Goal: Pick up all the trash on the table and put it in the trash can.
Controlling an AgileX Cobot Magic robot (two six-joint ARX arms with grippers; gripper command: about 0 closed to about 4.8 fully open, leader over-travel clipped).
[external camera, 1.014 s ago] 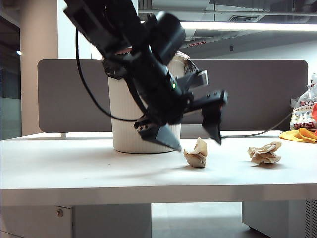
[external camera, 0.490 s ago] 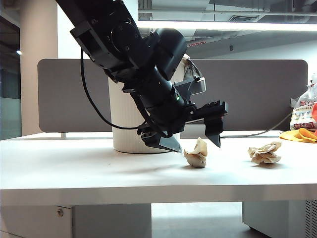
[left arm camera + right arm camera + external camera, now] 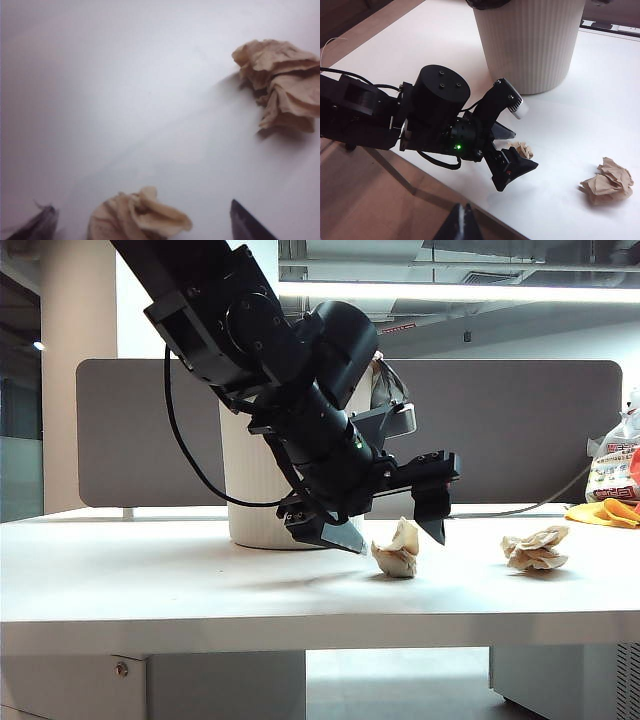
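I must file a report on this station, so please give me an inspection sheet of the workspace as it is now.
Surface: white table, no spills seen.
Job's things: two paper wads visible; near wad between the left jaws, not gripped; far wad lying apart to the right; trash can upright behind the left arm.
Clutter: printed bag and yellow-orange item at the far right edge.
Grippers: left gripper open, low over the near wad; right gripper only a dark tip in its wrist view, closed and empty.
Cables: black cable looping from the left arm.
Surroundings: grey divider panel behind.
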